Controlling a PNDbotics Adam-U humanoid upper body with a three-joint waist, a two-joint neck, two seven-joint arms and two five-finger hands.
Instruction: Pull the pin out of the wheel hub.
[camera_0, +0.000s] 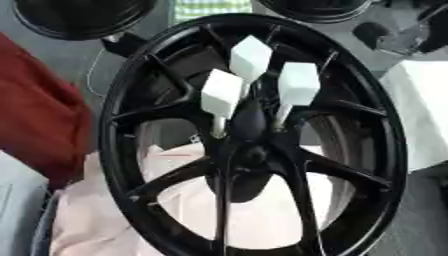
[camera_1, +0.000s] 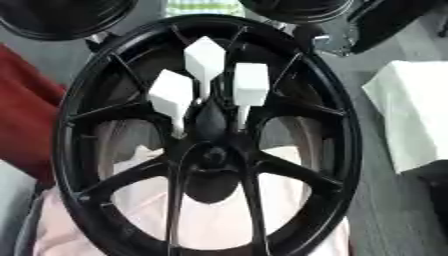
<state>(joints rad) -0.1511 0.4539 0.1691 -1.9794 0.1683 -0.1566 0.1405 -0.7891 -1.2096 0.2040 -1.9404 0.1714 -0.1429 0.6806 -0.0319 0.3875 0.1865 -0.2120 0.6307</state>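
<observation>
One of my hands is in view at the upper right, beyond the wheel's rim, but I cannot tell its state; three white-headed pins (camera_0: 298, 83) stand in the black wheel hub (camera_0: 252, 152), and I should grip one head and pull straight along its stem.

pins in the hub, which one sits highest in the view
The middle pin: its white block head rises above the left pin and right pin.

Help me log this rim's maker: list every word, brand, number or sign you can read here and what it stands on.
None can be read in either eye view.
The black wheel shows no lettering, also not at its hub.
The three white pins have blank faces.
</observation>
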